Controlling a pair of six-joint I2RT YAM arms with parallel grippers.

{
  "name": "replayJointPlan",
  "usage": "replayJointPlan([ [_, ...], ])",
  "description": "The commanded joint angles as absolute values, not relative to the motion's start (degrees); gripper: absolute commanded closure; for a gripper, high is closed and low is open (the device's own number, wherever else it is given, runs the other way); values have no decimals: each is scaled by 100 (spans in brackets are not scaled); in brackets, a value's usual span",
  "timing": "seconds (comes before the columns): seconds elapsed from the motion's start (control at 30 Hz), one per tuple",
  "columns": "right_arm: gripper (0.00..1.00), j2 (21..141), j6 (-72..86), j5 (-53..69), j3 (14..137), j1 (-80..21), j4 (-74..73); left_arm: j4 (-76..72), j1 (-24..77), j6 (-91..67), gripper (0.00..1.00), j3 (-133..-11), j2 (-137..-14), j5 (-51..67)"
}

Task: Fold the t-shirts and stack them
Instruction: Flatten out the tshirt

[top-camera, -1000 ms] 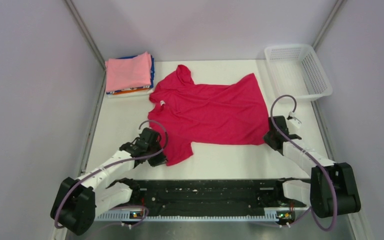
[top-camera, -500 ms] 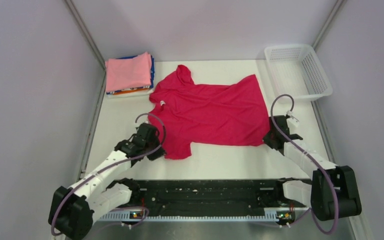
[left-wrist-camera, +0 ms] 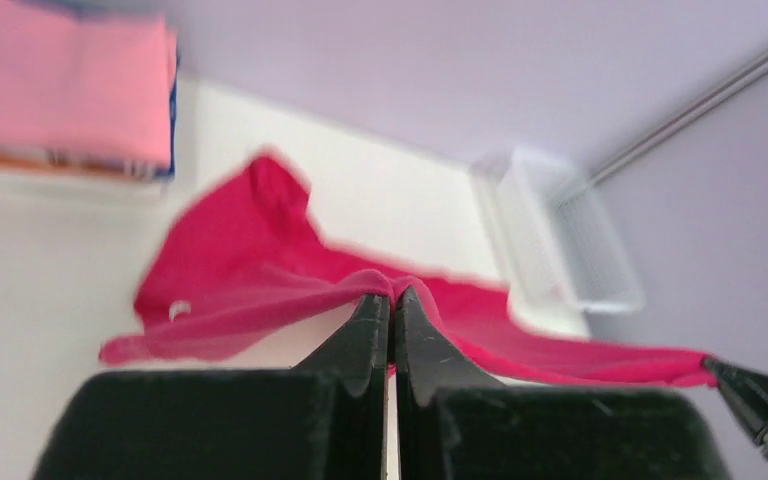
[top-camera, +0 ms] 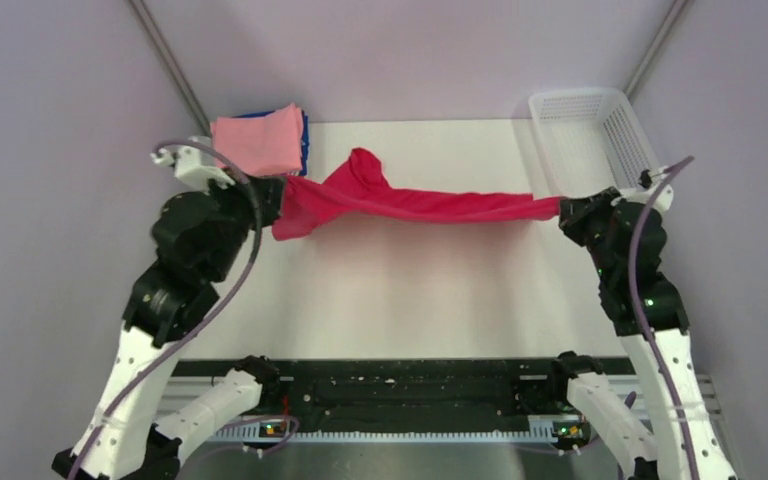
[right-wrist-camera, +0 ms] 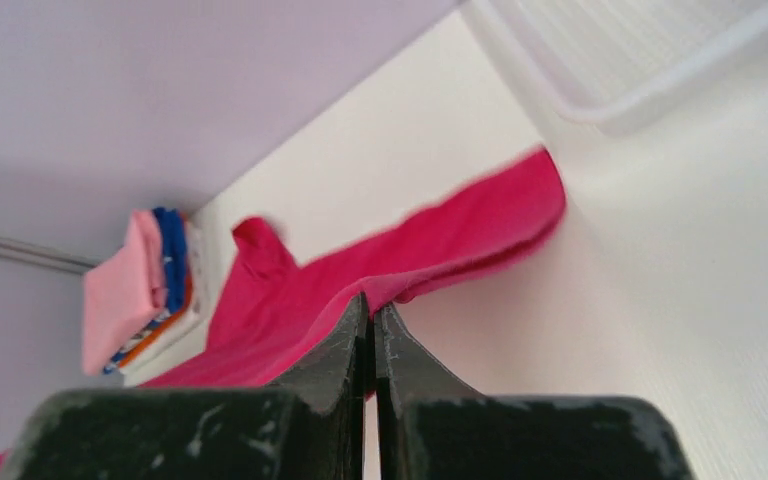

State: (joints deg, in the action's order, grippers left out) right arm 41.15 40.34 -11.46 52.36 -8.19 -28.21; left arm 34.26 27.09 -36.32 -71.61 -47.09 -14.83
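Holding the crimson t-shirt (top-camera: 420,205) by both ends, drawn out into a long bunched band reaching rightward from just in front of the folded stack (top-camera: 258,140). Pinching the end nearest the stack with the left gripper (top-camera: 275,200), pressed tight together on a ridge of red cloth (clearest from the left wrist, with the fabric peaking right over the meeting tips). Pinching the end farthest from the stack with the right gripper (top-camera: 563,208), clamped just as tightly on the hem, with no gap to be seen from the right wrist. Sagging loosely below the left pinch, with one sleeve humped up a little to the right of the stack. Hard to tell whether any of the cloth touches the table (top-camera: 410,300). On the stack itself: light pink on top, blue beneath, orange and white edges at the bottom. Well to the right of the stack, along the same far edge and close by the right gripper: a white mesh basket (top-camera: 600,140).
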Motion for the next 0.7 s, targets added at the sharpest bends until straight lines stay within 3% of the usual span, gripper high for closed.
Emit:
replayJointPlan([
  [0.0,100,3653,3661,-821,6220,-791,-3408,3045,2725,-2470,100,-8393,-4392,-1654],
  [0.37,100,3052,3440,572,8391,-791,-3827,3724,2730,-1721,100,-11443,-4717,180],
  [0.5,100,2881,3479,869,8657,-790,-3812,3611,2701,-1703,100,-11859,-4758,703],
  [0.67,100,2797,3510,812,8735,-789,-3767,3581,2645,-1629,100,-12083,-4896,554],
])
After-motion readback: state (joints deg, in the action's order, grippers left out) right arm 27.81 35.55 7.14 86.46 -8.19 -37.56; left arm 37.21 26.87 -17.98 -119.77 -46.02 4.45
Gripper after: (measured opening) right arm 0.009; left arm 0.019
